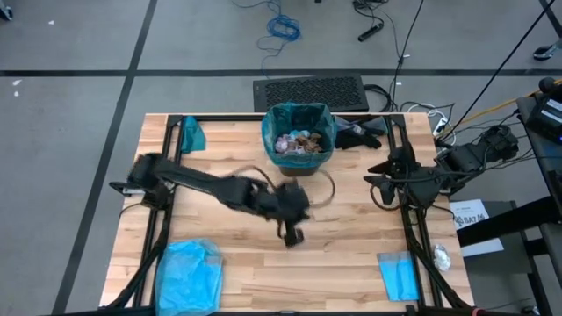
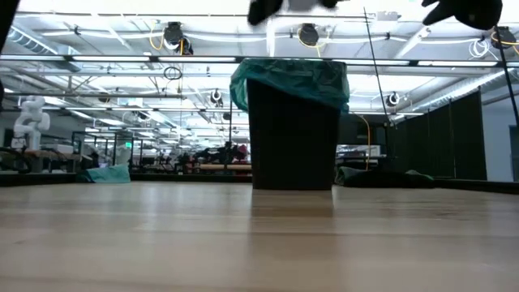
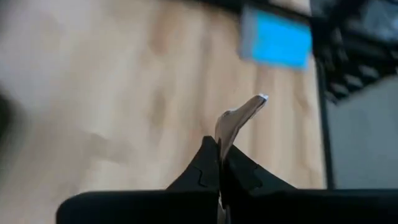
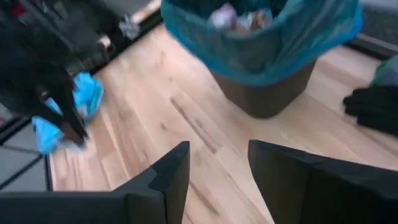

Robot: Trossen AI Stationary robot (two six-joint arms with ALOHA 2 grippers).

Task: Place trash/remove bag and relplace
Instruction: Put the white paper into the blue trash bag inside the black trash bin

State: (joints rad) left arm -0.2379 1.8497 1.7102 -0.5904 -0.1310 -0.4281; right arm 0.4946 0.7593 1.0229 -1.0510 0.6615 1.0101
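The small black bin (image 1: pixel 299 149) stands near the table's far edge, middle. The teal-green bag (image 1: pixel 297 118) lines it and is folded over its rim (image 2: pixel 288 81). Crumpled brown, white and pink trash (image 1: pixel 297 140) lies inside. My left gripper (image 1: pixel 294 233) hangs over the table's middle, on the near side of the bin, shut on a small pale scrap (image 3: pixel 239 115). My right gripper (image 4: pixel 217 155) is open and holds nothing. It hovers to the right of the bin (image 4: pixel 267 93), at the table's right side (image 1: pixel 379 186). My left gripper pinches one end of the pale scrap (image 3: pixel 222 134) between its two shut fingers. The rest of the scrap sticks out past the fingertips as a thin curled strip. It is lifted clear above the wooden table.
A sky-blue plastic bag (image 1: pixel 189 272) lies at the near left corner and a smaller blue one (image 1: pixel 399 276) at the near right. A teal bundle (image 1: pixel 193 136) sits at the far left, and dark items (image 1: pixel 360 136) lie right of the bin. Bare wood lies between the arms.
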